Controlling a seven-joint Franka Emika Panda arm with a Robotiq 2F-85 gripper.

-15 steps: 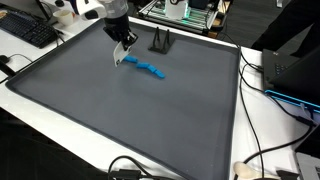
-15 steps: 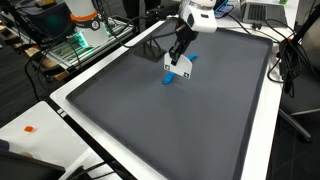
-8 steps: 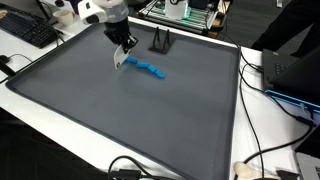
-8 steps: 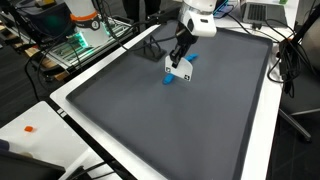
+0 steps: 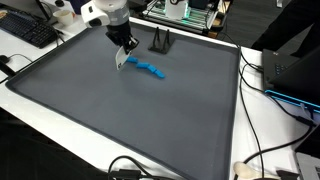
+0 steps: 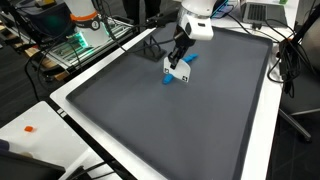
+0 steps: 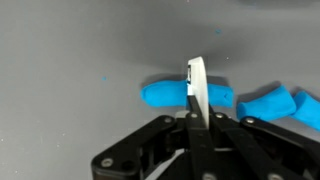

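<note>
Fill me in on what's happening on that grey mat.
The robot's hand is shut on a thin white piece, held edge-on just above a row of blue pieces lying on the grey mat. In the wrist view the white piece lines up across one of the blue pieces; whether the two touch cannot be told. A small black stand sits nearby on the mat, apart from them.

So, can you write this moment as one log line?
gripper: shut on white piece | white piece: upright over blue pieces, contact unclear | surface: gray mat
</note>
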